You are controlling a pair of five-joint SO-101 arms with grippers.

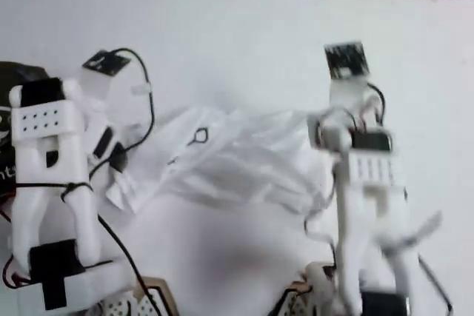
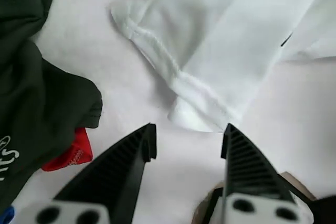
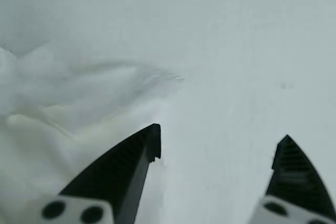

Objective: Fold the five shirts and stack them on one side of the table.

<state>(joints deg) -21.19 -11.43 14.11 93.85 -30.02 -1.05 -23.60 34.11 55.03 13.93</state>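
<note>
A crumpled white shirt (image 1: 237,160) lies in the middle of the white table (image 1: 222,27), between the two arms. My left gripper (image 2: 189,132) hangs open just short of the hem of the shirt's sleeve (image 2: 220,51), nothing between its fingers; in the high view it (image 1: 122,183) sits at the shirt's left edge. My right gripper (image 3: 220,135) is open over bare table, with the shirt's rumpled edge (image 3: 63,114) beside one finger; in the high view it (image 1: 344,61) is beyond the shirt's right side.
A black shirt (image 2: 37,93) is bunched at the table's left edge (image 1: 15,79), with a red cloth (image 2: 71,156) poking out from under it. Brown wooden pieces (image 1: 155,286) sit by the arm bases at the front. The table's far half is bare.
</note>
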